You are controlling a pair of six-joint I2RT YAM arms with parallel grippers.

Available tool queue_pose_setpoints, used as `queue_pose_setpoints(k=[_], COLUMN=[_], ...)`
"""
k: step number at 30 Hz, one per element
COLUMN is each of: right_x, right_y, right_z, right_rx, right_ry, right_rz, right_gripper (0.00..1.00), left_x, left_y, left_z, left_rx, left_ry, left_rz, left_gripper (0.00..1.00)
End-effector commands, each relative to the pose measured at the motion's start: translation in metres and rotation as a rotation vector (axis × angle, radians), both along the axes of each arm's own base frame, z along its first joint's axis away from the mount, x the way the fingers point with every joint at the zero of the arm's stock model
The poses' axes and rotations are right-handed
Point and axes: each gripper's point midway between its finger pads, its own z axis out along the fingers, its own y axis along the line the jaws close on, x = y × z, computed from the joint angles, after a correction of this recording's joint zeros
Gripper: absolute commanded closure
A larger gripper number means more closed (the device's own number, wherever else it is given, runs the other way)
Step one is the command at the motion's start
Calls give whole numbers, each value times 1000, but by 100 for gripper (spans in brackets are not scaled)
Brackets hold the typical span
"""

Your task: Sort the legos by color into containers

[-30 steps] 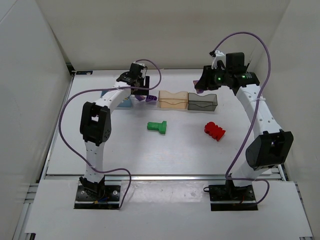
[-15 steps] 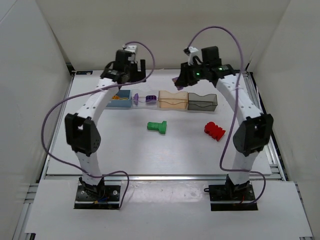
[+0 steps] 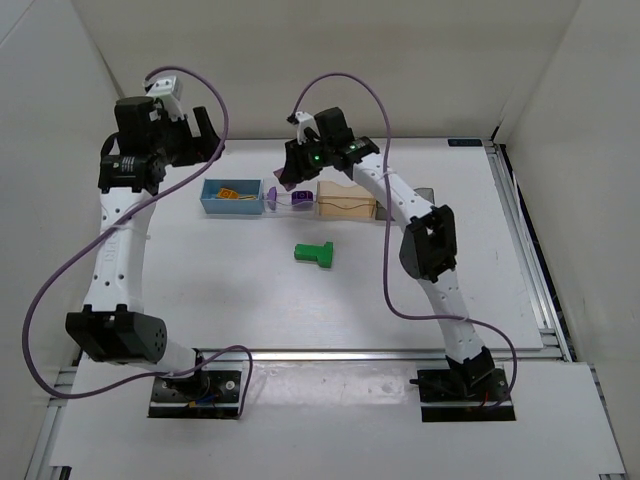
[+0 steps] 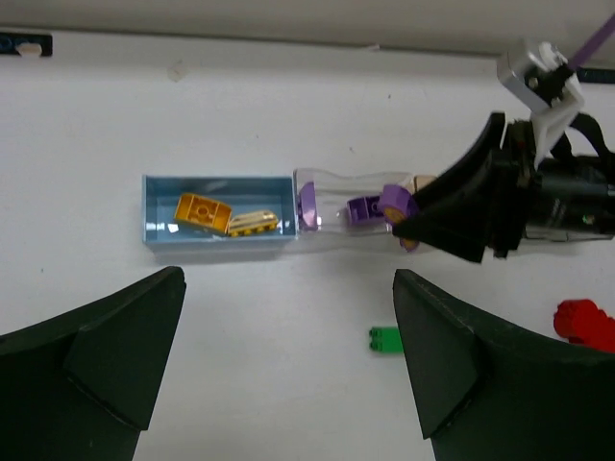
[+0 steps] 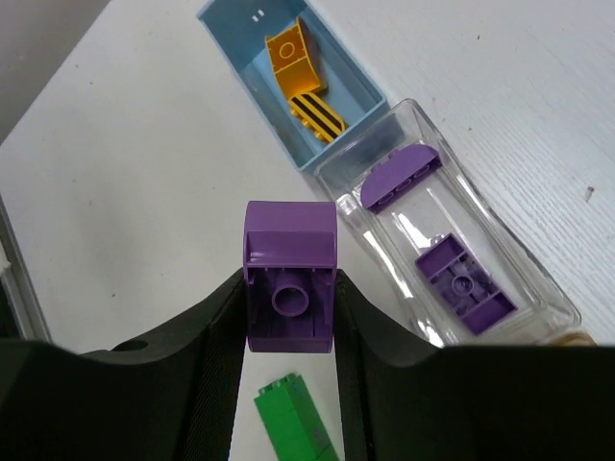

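Note:
My right gripper (image 5: 290, 288) is shut on a purple lego (image 5: 290, 252) and hangs just beside the clear container (image 5: 500, 254), which holds two purple pieces. The blue container (image 3: 212, 203) next to it holds yellow legos (image 4: 202, 209). A green lego (image 3: 316, 254) lies on the table in front of the row of containers. A red lego (image 4: 584, 322) shows only in the left wrist view. My left gripper (image 3: 203, 137) is open and empty, raised high at the back left, well away from the containers.
The pale orange container (image 3: 347, 203) stands right of the clear one. The grey container (image 3: 424, 192) is mostly hidden behind my right arm. White walls close the table at the back and sides.
My left gripper opened over the clear container, then rose and swung back to the left. My right arm swung left from over the grey container to beside the clear one, carrying the purple lego.

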Motion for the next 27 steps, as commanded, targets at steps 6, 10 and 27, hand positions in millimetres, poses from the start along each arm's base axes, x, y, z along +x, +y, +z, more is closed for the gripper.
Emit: queue_pose_setpoints(k=[6,10,27], right_x=[21,28,46], right_y=[15,18,26], right_z=[-21,-41,-77], right_rx=[-1,-38,-103], right_ry=[-56,-75,-143], right_rz=[20,7,-37], right_gripper=[100,98,76], left_x=[-36,-37,-31], left_y=[14,23,28], left_z=[-22,-27,-39], left_rx=[-32,-57,-72], left_ry=[74,87,116], left_rz=[-15,6,19], left_gripper=[1,0,1])
